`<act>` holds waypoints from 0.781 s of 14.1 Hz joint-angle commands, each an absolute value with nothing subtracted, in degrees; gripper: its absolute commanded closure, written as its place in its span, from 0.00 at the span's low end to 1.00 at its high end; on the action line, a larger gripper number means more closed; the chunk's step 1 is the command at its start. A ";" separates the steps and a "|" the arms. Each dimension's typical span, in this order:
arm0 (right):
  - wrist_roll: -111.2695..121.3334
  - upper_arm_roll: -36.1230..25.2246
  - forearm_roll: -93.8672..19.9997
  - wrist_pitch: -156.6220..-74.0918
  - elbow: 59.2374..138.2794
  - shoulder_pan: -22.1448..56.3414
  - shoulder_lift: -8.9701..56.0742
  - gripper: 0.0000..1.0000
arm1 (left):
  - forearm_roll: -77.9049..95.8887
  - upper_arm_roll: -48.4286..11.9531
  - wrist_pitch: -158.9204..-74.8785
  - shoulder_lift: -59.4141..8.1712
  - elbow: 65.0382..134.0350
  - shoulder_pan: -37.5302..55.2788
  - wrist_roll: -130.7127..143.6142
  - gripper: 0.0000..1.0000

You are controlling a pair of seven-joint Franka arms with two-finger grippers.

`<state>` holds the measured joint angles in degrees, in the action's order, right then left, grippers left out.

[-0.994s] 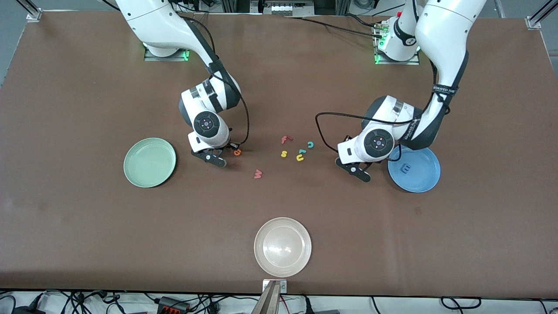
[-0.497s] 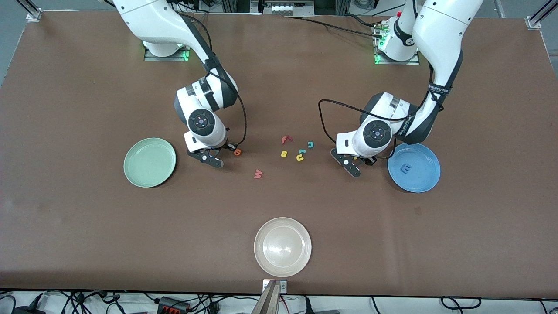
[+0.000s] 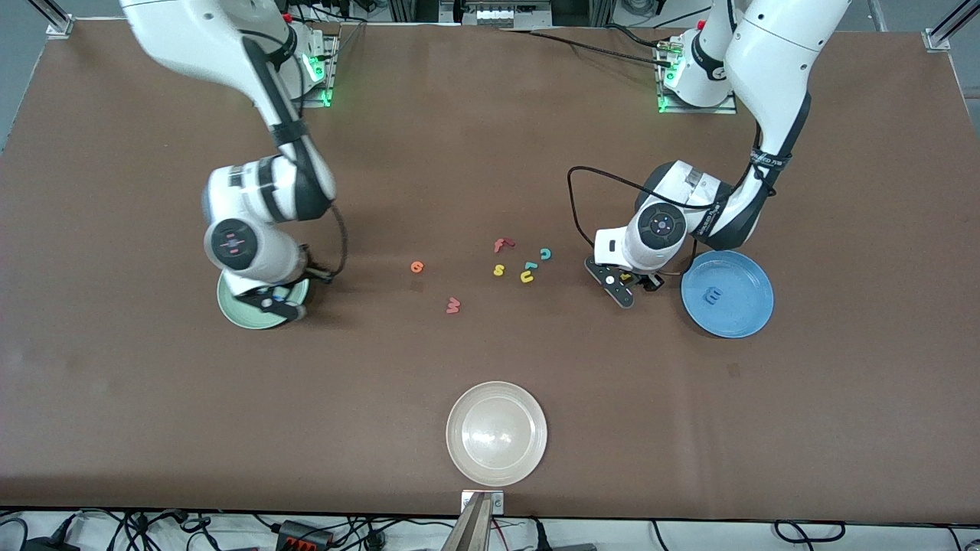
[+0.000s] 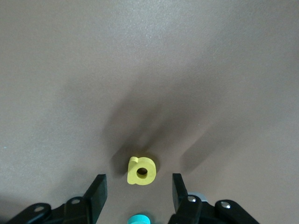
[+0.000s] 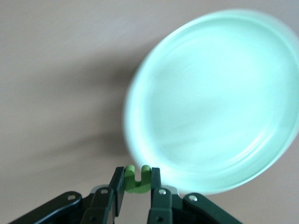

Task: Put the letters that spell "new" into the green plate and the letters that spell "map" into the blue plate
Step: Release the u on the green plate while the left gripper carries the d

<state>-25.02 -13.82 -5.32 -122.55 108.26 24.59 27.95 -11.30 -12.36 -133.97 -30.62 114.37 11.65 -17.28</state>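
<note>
My right gripper (image 3: 277, 304) hangs over the pale green plate (image 3: 230, 306), shut on the olive-green n (image 5: 138, 179); the right wrist view shows the plate (image 5: 210, 102) just past the fingertips. My left gripper (image 3: 634, 287) is low at the table beside the blue plate (image 3: 743, 314), its jaws open on either side of the yellow a (image 4: 141, 171), which lies flat and untouched. A blue m (image 3: 713, 295) lies in the blue plate. The orange e (image 3: 416, 266) and the salmon w (image 3: 453, 305) lie on the table mid-way between the plates. The teal p (image 3: 530, 265) sits by the yellow a.
A red f (image 3: 501, 245), teal c (image 3: 545, 253), yellow s (image 3: 499, 269) and yellow u (image 3: 527, 277) cluster at the table's middle. A cream plate (image 3: 496, 433) stands nearest the front camera. The left arm's black cable loops above the cluster.
The right arm has swung from beside the orange e to over the green plate, carrying the n. The left gripper has shifted slightly and its jaws have narrowed around the yellow a.
</note>
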 commanded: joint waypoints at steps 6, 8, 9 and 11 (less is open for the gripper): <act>-17.84 -13.62 -5.45 -124.63 108.63 19.34 30.76 0.00 | -12.83 -12.66 -137.46 -31.82 115.31 11.16 -18.11 0.45; -17.93 -13.54 -5.36 -123.93 107.32 19.42 30.15 0.00 | -12.92 -12.66 -137.46 -31.90 115.31 11.25 -18.11 0.53; -17.23 -13.27 -5.36 -123.40 105.75 20.03 29.80 0.00 | -12.92 -12.66 -137.46 -31.82 115.31 11.25 -18.11 0.64; -17.23 -11.79 -5.54 -122.52 103.46 23.09 29.62 0.00 | -12.92 -12.66 -137.29 -31.64 115.22 10.99 -18.11 0.81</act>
